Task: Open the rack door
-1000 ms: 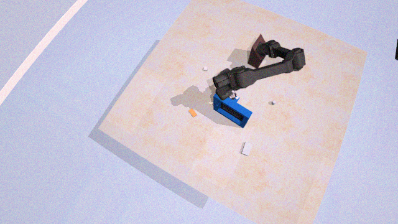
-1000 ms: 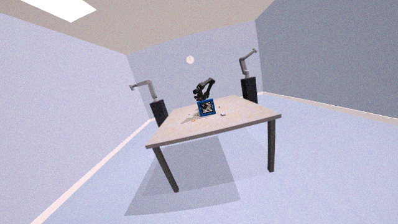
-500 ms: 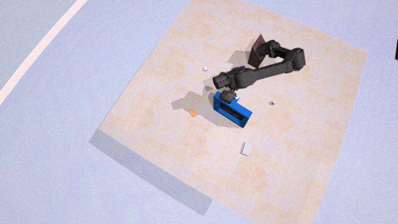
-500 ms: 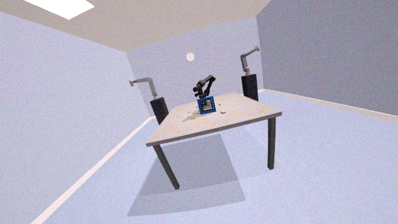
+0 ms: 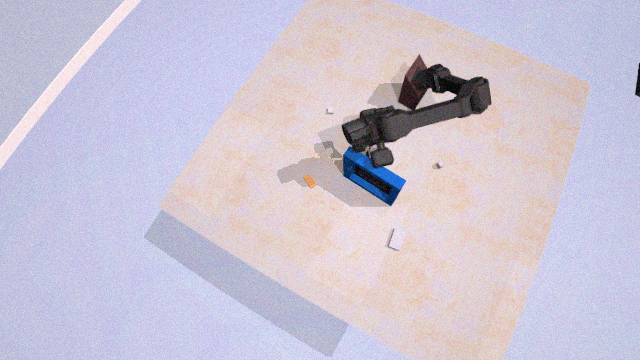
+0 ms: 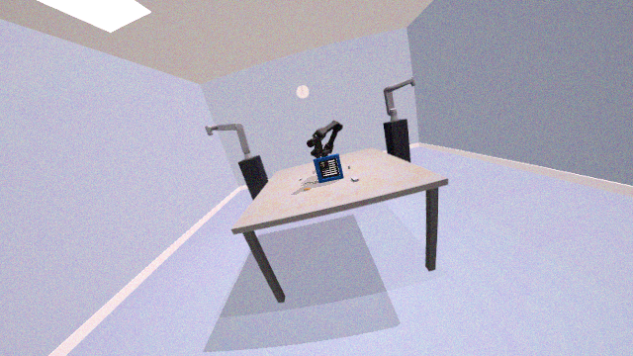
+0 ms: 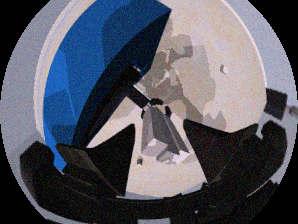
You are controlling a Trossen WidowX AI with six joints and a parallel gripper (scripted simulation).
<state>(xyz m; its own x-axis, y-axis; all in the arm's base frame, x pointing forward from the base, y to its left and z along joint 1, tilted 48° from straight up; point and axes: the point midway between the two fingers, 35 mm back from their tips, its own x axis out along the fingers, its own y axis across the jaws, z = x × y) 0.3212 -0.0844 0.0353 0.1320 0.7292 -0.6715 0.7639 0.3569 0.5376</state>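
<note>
- End effector [image 5: 364,151] [image 7: 160,124] fingers apart, released, by the blue frame's upper-left corner in top view.
- Blue frame [image 5: 387,176] [image 6: 316,170] [image 7: 60,90] upright on desk [image 5: 280,240] [image 6: 346,195], just right of centre; door angle: can't tell.
- Orange block [image 5: 310,181] left of it; white block [image 5: 396,239] below.

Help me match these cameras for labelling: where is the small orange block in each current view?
Top: just left of centre, left of the blue rack frame.
Exterior: near centre, a small orange block lower left of the frame.
Wrist: not visible.
Shared landmark: the blue rack frame.
</note>
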